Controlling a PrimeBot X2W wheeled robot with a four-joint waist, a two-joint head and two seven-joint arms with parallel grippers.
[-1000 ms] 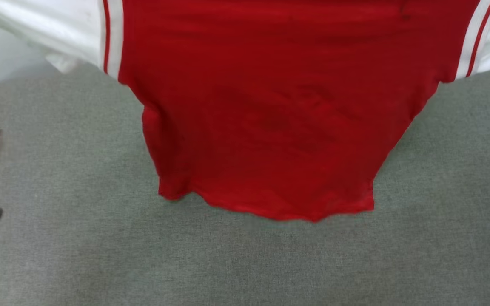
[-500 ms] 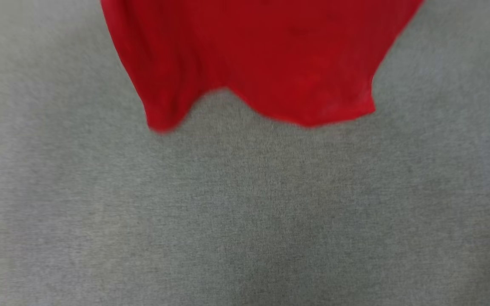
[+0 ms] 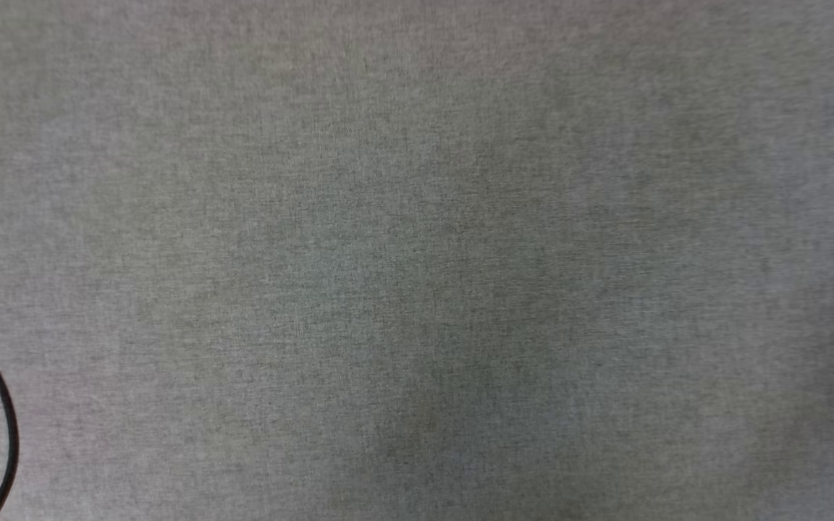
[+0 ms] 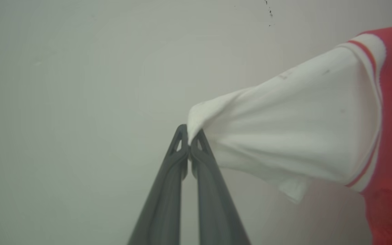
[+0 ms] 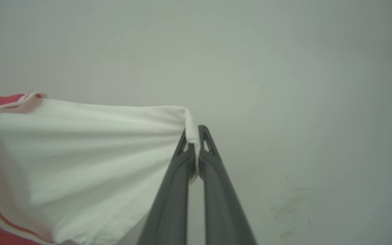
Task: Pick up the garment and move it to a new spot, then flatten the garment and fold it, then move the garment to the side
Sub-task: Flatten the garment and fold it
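In the left wrist view my left gripper (image 4: 190, 136) is shut on the edge of the garment's (image 4: 294, 129) white sleeve, which stretches away to the right into the red body with striped trim. In the right wrist view my right gripper (image 5: 193, 134) is shut on the hem of the other white sleeve of the garment (image 5: 80, 153), which spreads to the left toward the red body. The cloth hangs taut between both grippers against a pale wall. The lettering is hidden.
The head view looks down on a grey fabric surface (image 3: 417, 260). A thin black cable (image 3: 4, 412) curves along its lower left edge.
The red garment slid up and out of the head view's top, from covering the upper half to gone. Part of that shift may be the camera moving.
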